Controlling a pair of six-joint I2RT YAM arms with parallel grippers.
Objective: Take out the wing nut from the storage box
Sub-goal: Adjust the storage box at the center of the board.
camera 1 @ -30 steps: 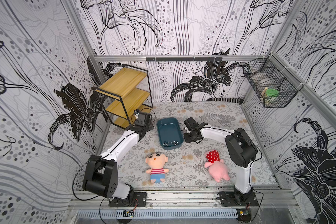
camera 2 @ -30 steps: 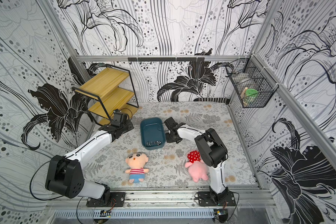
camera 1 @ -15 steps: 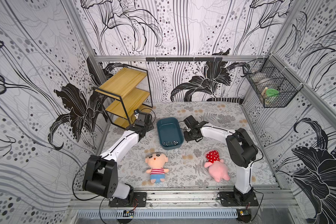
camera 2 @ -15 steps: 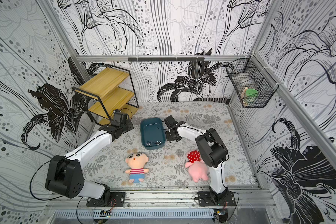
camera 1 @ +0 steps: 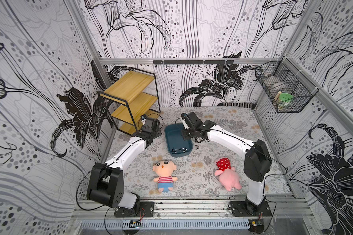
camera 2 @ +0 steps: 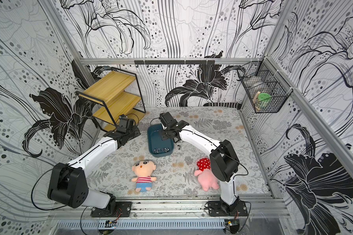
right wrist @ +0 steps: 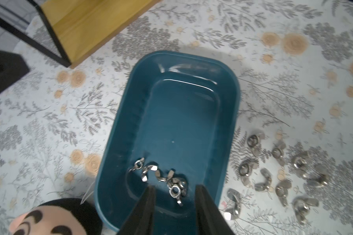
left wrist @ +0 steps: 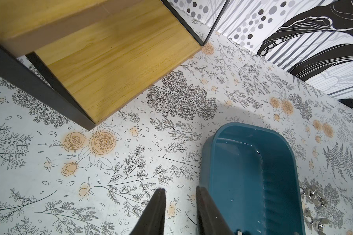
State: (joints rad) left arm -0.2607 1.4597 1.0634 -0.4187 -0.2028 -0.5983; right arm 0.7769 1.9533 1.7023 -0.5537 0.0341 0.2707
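storage box [right wrist: 181, 114] dark teal, glossy. wing nuts [right wrist: 174, 190] shiny silver. mat [left wrist: 110, 183] pale grey-white, grey fern prints, peach roses. shelf [camera 1: 130, 93] yellow wood grain, black frame. doll [camera 1: 163, 175] peach face, black hair, pink-white striped top, blue shorts. plush [camera 1: 229, 179] pink, red cap with white dots. walls [camera 1: 192, 30] white, black lilies, grey dots. my fingers [right wrist: 143, 213] black.

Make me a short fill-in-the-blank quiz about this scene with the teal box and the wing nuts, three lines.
1. The right gripper hangs over the storage box with its jaws ___.
2. The few wing nuts inside the box lie at the end nearest the doll in the ___ shirt.
3. The loose wing nuts on the mat lie on the box's side toward the ___ arm.
Missing words: open; striped; right.
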